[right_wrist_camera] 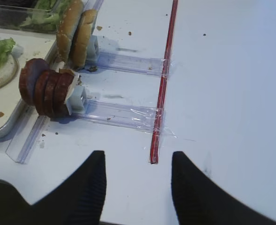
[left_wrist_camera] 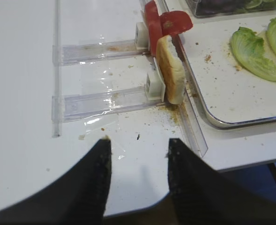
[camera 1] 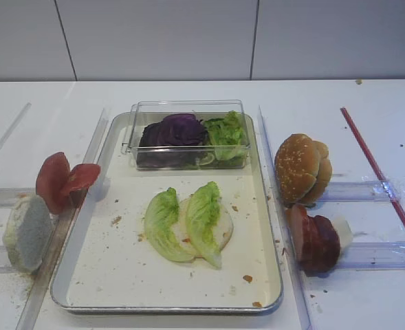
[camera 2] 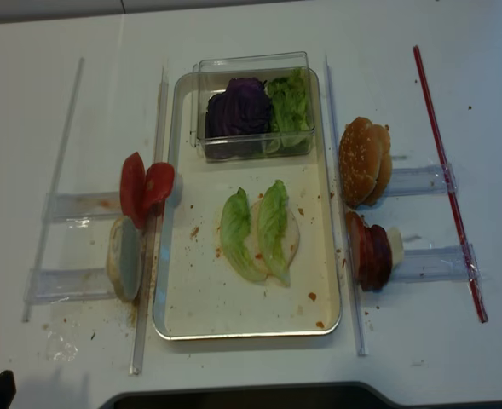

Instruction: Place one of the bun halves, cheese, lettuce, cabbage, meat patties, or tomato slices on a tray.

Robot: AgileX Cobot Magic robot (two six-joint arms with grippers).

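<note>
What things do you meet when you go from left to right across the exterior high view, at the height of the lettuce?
Pale bun half → tray rim → two lettuce leaves lying on a flat bun half → meat patties → red strip.

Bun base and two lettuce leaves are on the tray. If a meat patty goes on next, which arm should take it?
Right. The meat patties stand just outside the tray on its side, ahead of the open right gripper. The left gripper faces tomato slices.
</note>
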